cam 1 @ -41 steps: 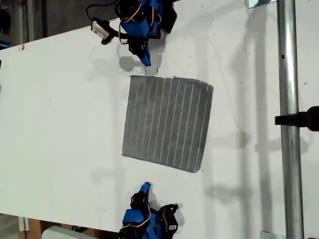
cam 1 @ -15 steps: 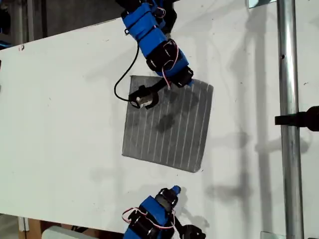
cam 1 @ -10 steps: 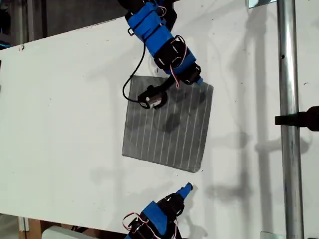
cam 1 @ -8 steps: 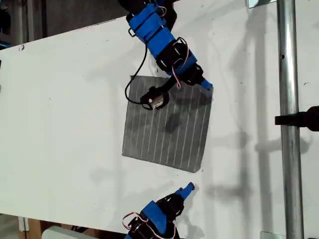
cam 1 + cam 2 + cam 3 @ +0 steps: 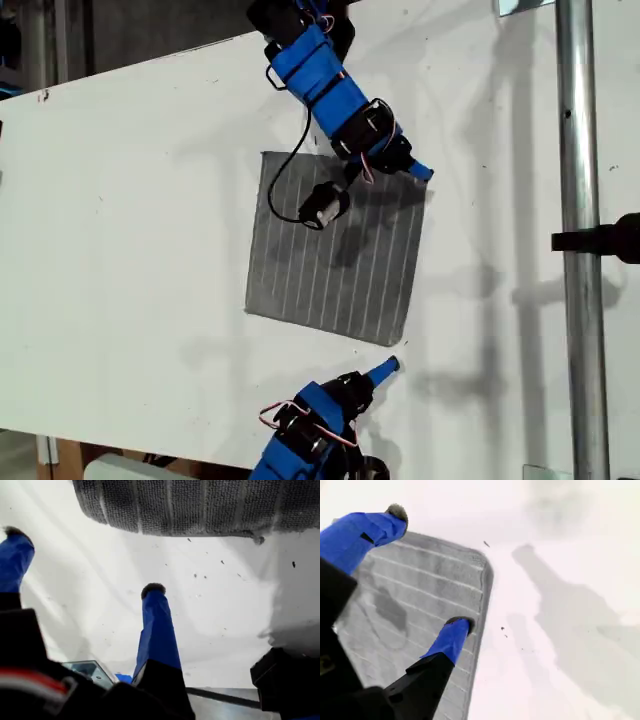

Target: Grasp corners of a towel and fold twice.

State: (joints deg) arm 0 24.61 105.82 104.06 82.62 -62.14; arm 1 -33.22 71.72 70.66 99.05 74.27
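My first gripper [image 5: 84, 560] is wide open and holds nothing; both blue fingers [image 5: 156, 630] are over bare white table [image 5: 210, 615]; the towel [image 5: 175, 505] lies just ahead of them, flat, with a round corner [image 5: 92, 507] showing. In the exterior view this gripper [image 5: 385, 369] sits near the top, by the towel's top right corner, not touching it.

My second gripper [image 5: 427, 568] is open too and holds nothing; one finger [image 5: 452, 637] is down by the hem, close to another corner [image 5: 482, 562]; I cannot tell if it touches the cloth; the other finger is up over the stripes. In the exterior view that gripper [image 5: 418, 171] is near the bottom, just short of the towel's bottom right corner.

The towel [image 5: 335, 250] is spread out in the middle of the table [image 5: 130, 250], not folded yet; so I think the job is only at its start, the grabbing step.

To do it well, I think my first gripper should slide forward low until one finger goes under the corner; my second gripper should tip down so the hem sits between its fingers; then both should close gently and at the same time; if one grabs too far in, the cloth may bunch up; if one lifts first, the towel may twist.

Far off, a metal pole [image 5: 580, 300] stands on the exterior view's right, well apart from the towel.
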